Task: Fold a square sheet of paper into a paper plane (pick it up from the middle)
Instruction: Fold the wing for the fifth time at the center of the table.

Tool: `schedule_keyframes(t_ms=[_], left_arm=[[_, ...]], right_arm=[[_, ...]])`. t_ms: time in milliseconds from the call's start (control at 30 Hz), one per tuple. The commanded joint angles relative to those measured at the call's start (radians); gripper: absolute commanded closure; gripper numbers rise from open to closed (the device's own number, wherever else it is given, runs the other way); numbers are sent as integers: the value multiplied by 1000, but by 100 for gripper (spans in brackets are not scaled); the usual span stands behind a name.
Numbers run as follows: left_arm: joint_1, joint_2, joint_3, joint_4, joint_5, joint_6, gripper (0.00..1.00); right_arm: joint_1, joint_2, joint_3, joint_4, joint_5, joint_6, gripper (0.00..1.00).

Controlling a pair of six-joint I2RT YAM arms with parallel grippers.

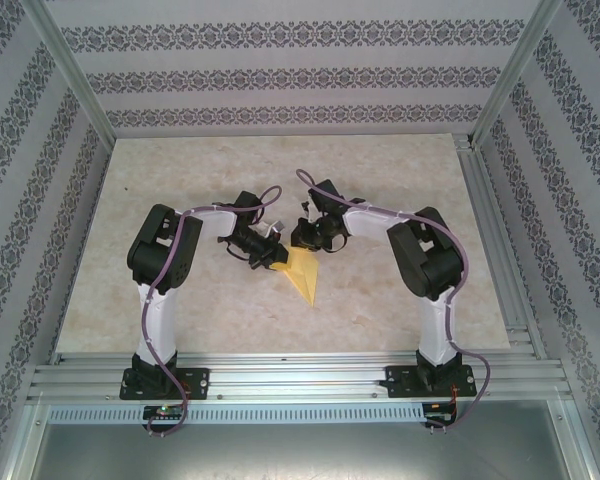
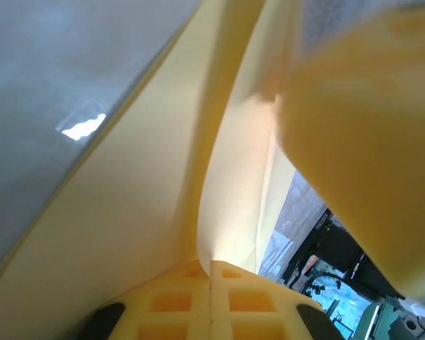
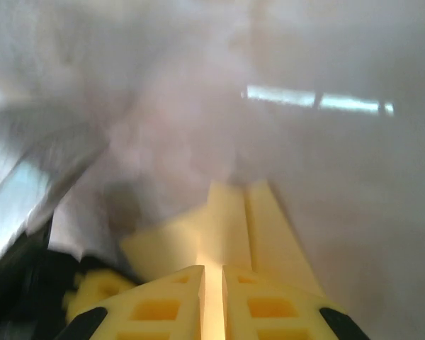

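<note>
The square sheet of paper is now a pale-yellow, pointed paper plane (image 1: 306,273) lying mid-table with its tip toward the near edge. My left gripper (image 1: 269,257) holds its upper left end. In the left wrist view the left gripper (image 2: 211,263) is shut, with a fold of the paper (image 2: 234,177) pinched between the pads and rising from them. My right gripper (image 1: 302,240) hovers at the plane's upper end. In the right wrist view the right gripper (image 3: 212,270) has a narrow gap between its jaws, and the folded paper (image 3: 234,212) lies just beyond them on the table.
The beige table (image 1: 180,180) has metal frame rails along its right side (image 1: 500,250) and near edge (image 1: 300,375). Patterned walls enclose it. Both arm bases stand at the near edge, and the two wrists are close together over the paper.
</note>
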Motion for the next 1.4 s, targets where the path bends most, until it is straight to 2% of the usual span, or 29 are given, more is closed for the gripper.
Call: schedule_keyframes(t_ms=[0, 233, 567, 667, 933, 1133, 1367], left_arm=[[11, 77, -26, -2, -149, 9, 99], [12, 75, -23, -4, -153, 12, 99], [12, 78, -16, -9, -153, 13, 99], [11, 78, -15, -13, -156, 14, 99], [14, 79, -17, -13, -164, 13, 99], [14, 83, -15, -17, -169, 11, 99], [14, 83, -13, -18, -171, 11, 99]], right_arm=[[3, -177, -136, 78, -9, 11, 86], [52, -270, -331, 166, -42, 93, 90], [105, -180, -371, 197, -48, 107, 90], [105, -169, -387, 156, -23, 87, 90], [137, -232, -517, 207, -75, 107, 90], [180, -284, -554, 163, -96, 90, 90], [245, -325, -591, 108, -61, 105, 90]])
